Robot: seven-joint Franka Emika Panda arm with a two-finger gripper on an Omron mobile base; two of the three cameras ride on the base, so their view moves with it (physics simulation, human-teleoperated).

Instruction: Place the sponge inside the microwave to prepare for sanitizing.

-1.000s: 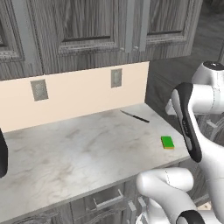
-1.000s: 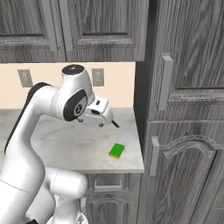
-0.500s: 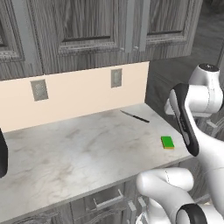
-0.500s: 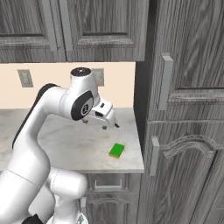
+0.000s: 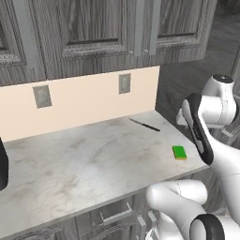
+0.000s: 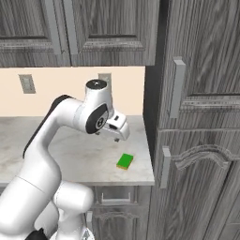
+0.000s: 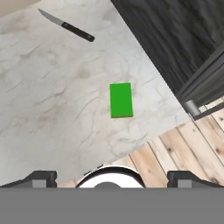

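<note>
The sponge point(image 7: 120, 100) lies flat with its green side up near the right end of the marble counter point(image 7: 48, 92). It is close to the front edge in the left base view point(image 5: 179, 152) and in the right base view point(image 6: 124, 161). My gripper point(image 6: 118, 133) hangs above the counter, a little in front of and over the sponge, pointing down at it. In the hand view the gripper point(image 7: 112, 179) is open, its two dark tips wide apart with nothing between them. The microwave is out of view.
A black-handled knife point(image 7: 68, 27) lies on the counter behind the sponge, near the backsplash point(image 5: 144, 124). A tall grey wood-grain cabinet point(image 6: 201, 117) with bar handles stands right of the counter's end. Upper cabinets point(image 5: 93, 33) hang above. Wooden floor point(image 7: 183, 148) lies past the counter's edge.
The arm has swung a little to the right, bringing the hand slightly closer over the sponge. The sponge and knife have not moved. The jaws stay open.
</note>
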